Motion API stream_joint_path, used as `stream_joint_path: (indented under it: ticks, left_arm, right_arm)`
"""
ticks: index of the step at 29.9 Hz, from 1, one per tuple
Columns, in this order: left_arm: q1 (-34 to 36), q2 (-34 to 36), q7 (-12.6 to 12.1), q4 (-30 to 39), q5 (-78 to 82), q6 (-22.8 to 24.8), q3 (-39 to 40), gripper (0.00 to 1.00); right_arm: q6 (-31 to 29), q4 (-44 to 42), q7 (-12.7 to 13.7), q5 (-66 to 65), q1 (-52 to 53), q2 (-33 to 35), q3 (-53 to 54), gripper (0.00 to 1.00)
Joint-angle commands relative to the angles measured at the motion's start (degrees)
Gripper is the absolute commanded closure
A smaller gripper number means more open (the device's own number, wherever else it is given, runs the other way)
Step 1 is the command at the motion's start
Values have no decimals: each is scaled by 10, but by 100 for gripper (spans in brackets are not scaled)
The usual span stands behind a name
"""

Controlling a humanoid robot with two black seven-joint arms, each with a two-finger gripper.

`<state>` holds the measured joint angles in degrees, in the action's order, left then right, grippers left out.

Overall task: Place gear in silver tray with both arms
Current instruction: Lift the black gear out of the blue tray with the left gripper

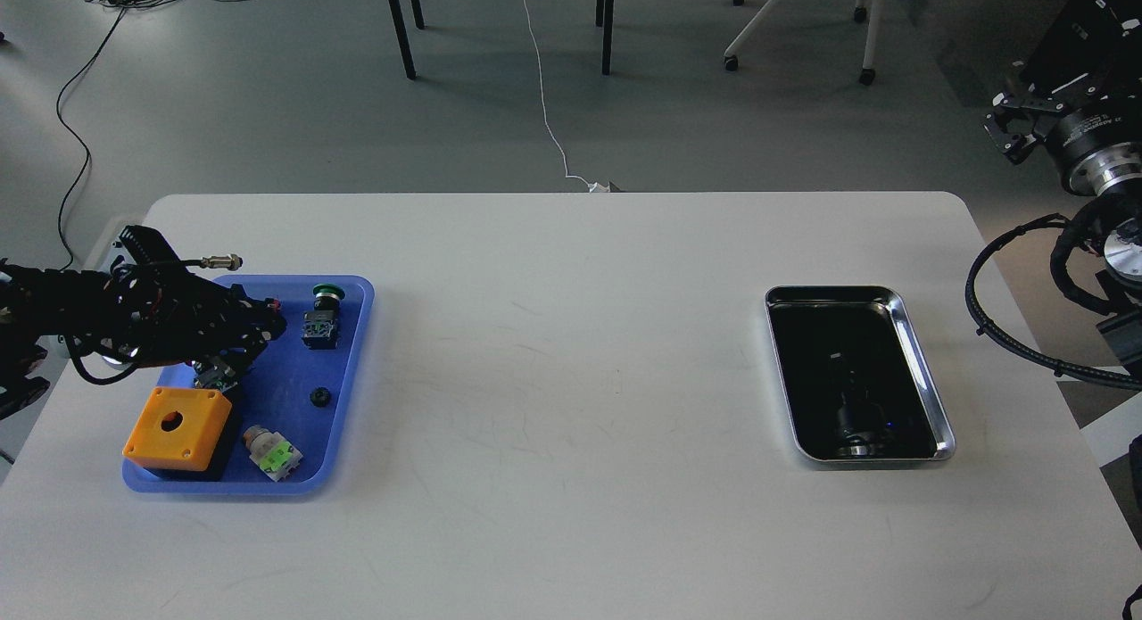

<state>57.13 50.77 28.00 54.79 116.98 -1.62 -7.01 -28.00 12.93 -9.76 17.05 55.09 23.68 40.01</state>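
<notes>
White table (553,352) fills your view; your left arm (107,312) reaches over the blue tray (352,352) at left, its gripper (241,343) too dark to read; your right gripper (1013,129) hangs off-table at right, fingers indistinct; silver tray (923,370) sits right; small black gear (319,396) lies in the blue tray.

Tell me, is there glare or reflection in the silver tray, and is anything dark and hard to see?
Head view: the silver tray has a bright glint along its rim and a dark mirror-like bottom holding a reflection. The left end effector is black over the blue tray, so its fingers blur together. The table is evenly lit, with soft shadows.
</notes>
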Motion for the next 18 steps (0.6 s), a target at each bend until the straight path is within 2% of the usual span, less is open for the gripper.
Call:
stream_joint_path:
  ticks: [1, 7, 13, 18]
  left_arm:
    - [32, 42, 0, 62, 1, 1, 0, 88]
    - [87, 34, 0, 119, 1, 7, 1, 88]
    - [100, -29, 0, 154, 12, 7, 0, 88]
    - [129, -90, 0, 211, 57, 19, -1, 88]
  right_arm:
    - [0, -1, 0, 0, 2, 0, -2, 0]
    - [0, -1, 0, 0, 3, 0, -2, 0]
    - [0, -1, 0, 0, 3, 6, -4, 0]
    - [0, -3, 0, 0, -4, 8, -14, 0]
